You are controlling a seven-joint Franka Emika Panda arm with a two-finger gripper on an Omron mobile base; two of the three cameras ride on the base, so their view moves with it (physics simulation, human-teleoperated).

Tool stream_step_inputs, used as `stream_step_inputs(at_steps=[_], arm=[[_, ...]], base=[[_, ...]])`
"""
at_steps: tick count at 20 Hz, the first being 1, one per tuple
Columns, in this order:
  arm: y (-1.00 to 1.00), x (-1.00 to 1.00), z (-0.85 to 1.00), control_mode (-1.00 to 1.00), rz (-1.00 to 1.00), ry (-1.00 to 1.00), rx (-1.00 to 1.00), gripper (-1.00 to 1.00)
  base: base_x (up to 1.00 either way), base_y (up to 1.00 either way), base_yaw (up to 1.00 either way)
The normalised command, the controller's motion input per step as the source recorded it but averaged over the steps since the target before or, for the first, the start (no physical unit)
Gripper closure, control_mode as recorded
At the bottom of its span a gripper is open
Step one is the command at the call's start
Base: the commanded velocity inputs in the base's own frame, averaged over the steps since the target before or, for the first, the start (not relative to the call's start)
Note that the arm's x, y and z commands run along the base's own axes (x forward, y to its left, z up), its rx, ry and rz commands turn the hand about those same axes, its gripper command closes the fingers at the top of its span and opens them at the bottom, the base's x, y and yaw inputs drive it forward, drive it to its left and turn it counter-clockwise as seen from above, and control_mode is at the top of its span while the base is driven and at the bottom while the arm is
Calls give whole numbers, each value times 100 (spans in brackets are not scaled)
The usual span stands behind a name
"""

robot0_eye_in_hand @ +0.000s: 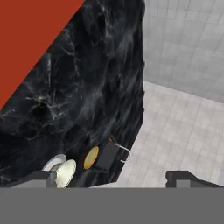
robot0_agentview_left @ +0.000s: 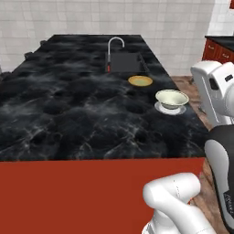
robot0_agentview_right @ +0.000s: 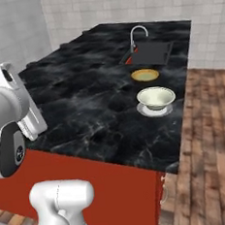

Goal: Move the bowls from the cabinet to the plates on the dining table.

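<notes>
A cream bowl stands upright on the pale grey plate, near the right edge of the black marble dining table. The orange-yellow plate lies bare just beyond it, toward the sink. My gripper is open with nothing between its fingers, held well above and back from the table, far from the bowl. The cabinet is partly in view at the far right.
A sink basin with an arched faucet is set into the table's far end. Wooden floor runs along the table's right side. Grey tiled walls stand behind. Red drawer fronts are at the far right.
</notes>
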Motion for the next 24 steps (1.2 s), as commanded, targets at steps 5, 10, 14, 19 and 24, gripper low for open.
stream_step_inputs(at_steps=[5,10,14,19,24], arm=[[0,0,0,100,0,0,0,-100],[0,0,0,100,0,0,0,-100],[0,0,0,100,0,0,0,-100],[0,0,0,100,0,0,0,-100],[0,0,0,100,0,0,0,-100]], base=[[-12,20,50],[-6,17,50],[2,27,46],[13,26,42],[22,27,40]])
